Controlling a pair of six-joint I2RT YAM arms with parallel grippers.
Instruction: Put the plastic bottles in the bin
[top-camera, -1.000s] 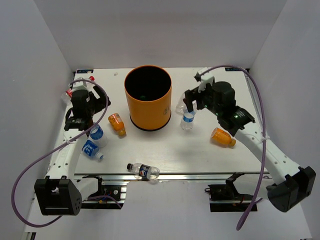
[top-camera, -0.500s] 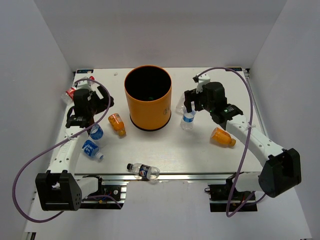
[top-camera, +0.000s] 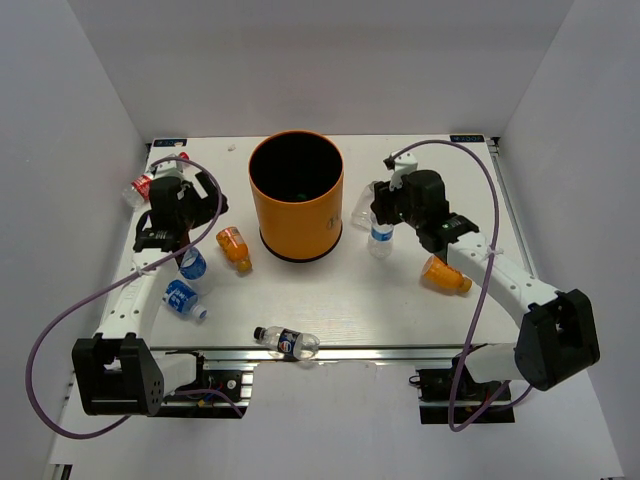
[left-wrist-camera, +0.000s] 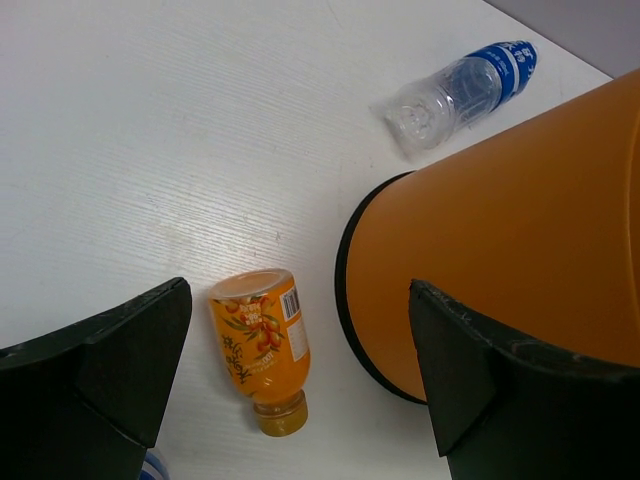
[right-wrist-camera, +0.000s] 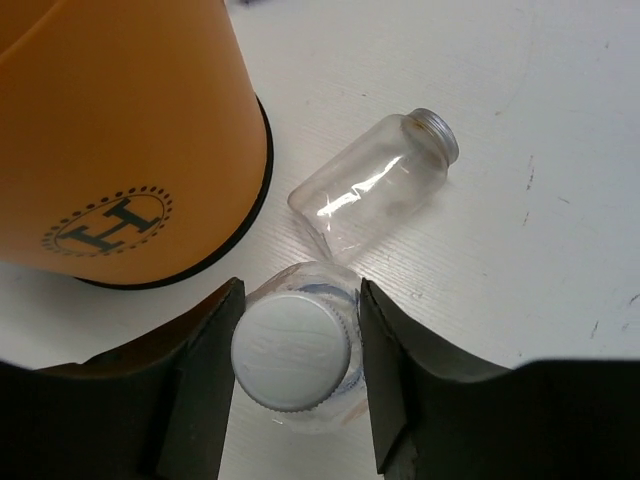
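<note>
R gripper (right-wrist-camera: 298, 298): I'm pinching upright clear bottle (right-wrist-camera: 292, 352) beside bin (right-wrist-camera: 120, 130).
L gripper (left-wrist-camera: 297, 295): I'm hovering, fingers spread wide, empty.

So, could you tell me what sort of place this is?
Probably a lab robot test cell: bare white walls box in a table, two arms bolted at its edge, plastic bottles scattered around an orange bin.

White table (top-camera: 340, 300); plain white walls (top-camera: 320, 60)

We see a white wood-grain table (top-camera: 400, 300), white walls (top-camera: 300, 60) on three sides — a metal rail (top-camera: 380, 350) along its near edge.
</note>
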